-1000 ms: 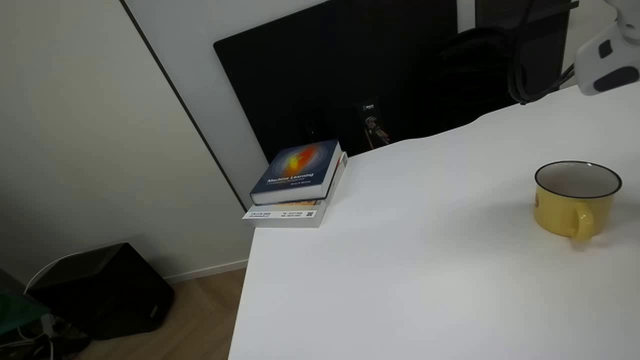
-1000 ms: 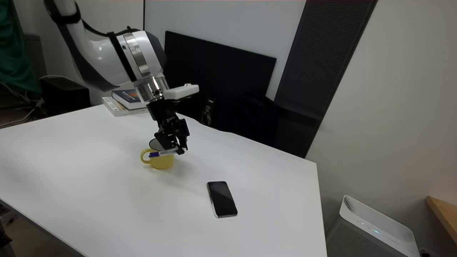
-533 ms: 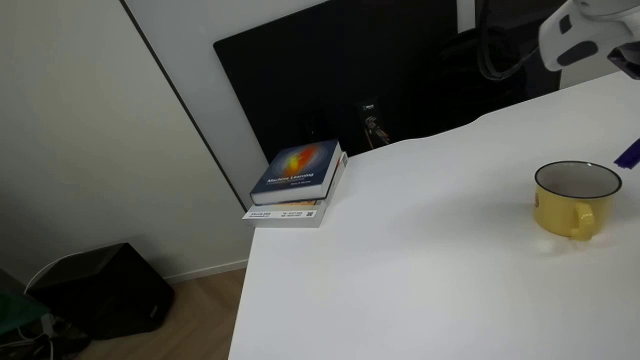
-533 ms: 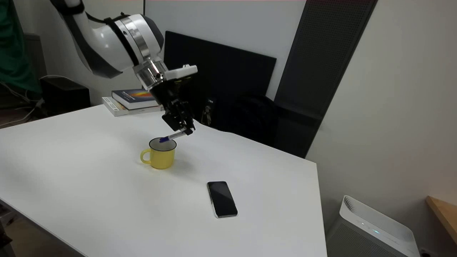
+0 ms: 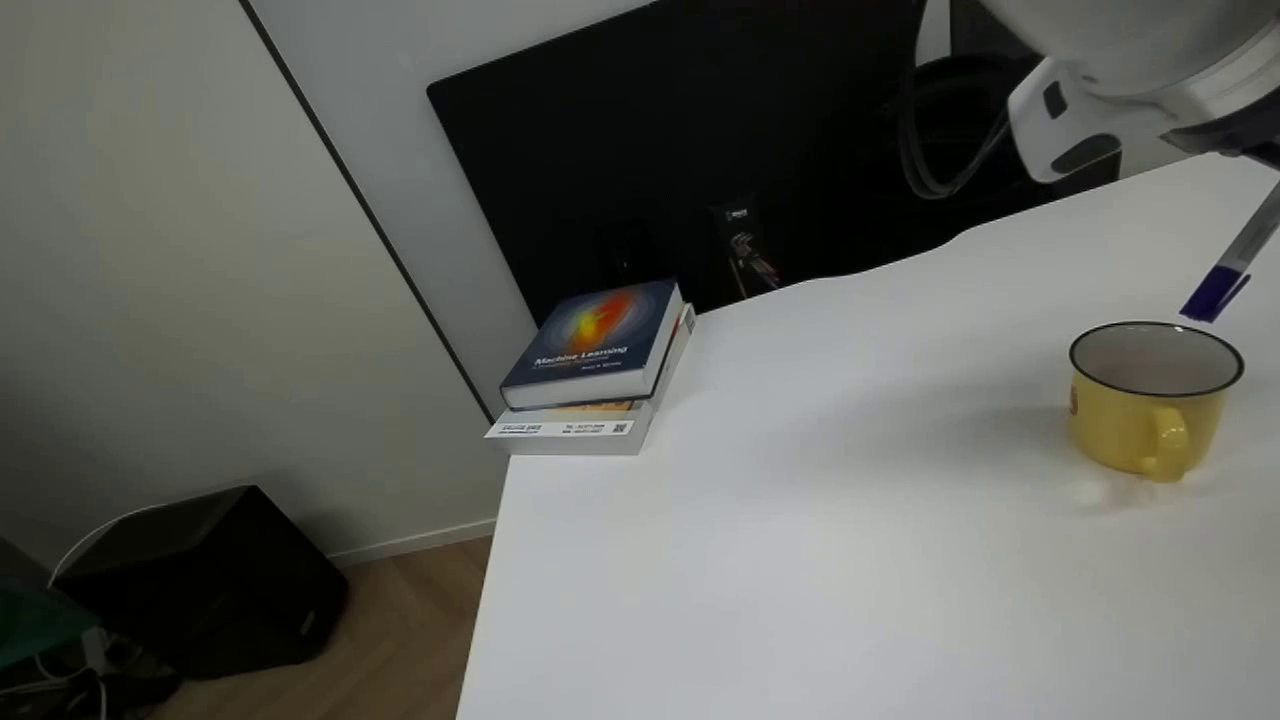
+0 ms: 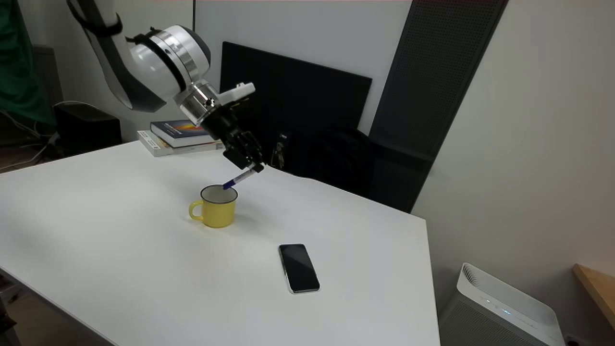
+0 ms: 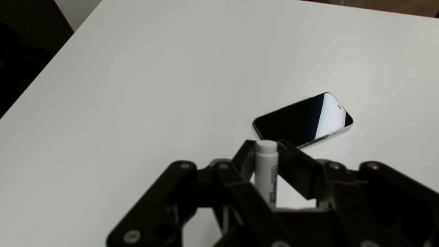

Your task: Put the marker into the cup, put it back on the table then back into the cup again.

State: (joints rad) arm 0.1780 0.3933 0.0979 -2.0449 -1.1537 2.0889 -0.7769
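Gripper [image 7: 267, 149] around marker [image 5: 1236, 260], near upright cup [image 5: 1132, 412]

In an exterior view, the frame's right edge crops your marker [image 5: 1246, 247]; in the wrist view, your gripper [image 7: 267, 153] partly hides the phone [image 7: 296, 120].

Open tabletop [image 6: 262, 245] between 2 obstacles, yellow mug [image 6: 219, 215] and phone [image 6: 299, 268]
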